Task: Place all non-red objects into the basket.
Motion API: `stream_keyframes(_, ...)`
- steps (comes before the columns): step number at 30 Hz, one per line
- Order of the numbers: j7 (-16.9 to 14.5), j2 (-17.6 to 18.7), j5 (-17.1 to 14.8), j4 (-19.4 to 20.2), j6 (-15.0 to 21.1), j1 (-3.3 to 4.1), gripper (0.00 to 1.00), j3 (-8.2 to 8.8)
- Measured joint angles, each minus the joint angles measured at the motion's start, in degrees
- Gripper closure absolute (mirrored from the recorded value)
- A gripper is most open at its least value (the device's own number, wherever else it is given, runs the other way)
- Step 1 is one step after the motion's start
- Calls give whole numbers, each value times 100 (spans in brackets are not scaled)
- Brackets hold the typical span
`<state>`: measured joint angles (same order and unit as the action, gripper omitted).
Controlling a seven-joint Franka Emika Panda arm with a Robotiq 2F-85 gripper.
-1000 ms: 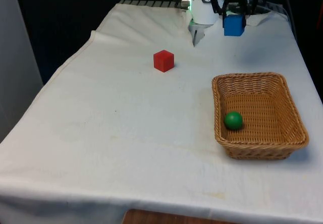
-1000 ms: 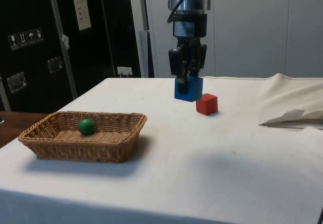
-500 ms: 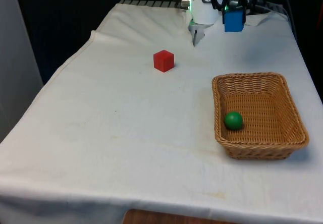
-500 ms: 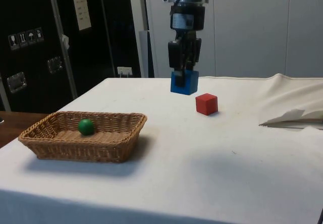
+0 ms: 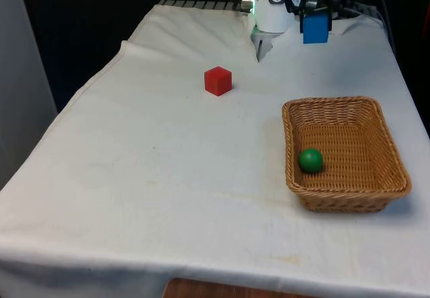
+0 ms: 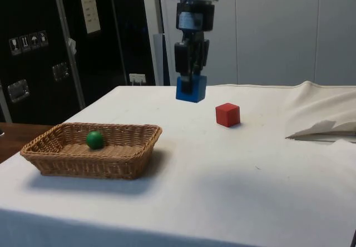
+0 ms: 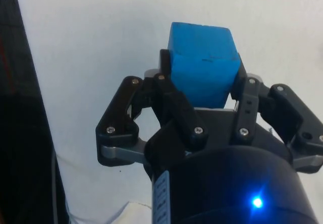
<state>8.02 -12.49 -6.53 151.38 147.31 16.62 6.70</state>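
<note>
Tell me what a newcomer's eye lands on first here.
The blue cube hangs above the table, clamped in the gripper. A green ball lies in the wicker basket at the front view's right. A red cube sits alone on the cloth.

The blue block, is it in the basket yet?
Not yet. The gripper holds the blue block in the air, away from the basket.

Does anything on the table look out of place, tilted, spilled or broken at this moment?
Nothing stands out. The claw holds the blue cube squarely above the cloth. The green ball lies inside the basket, which sits flat and undamaged. The red cube rests apart on the cloth.
</note>
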Motion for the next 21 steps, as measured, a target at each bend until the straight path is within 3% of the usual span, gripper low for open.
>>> stream_keyframes(21,-109,785,0,-791,0,17,99,-350)
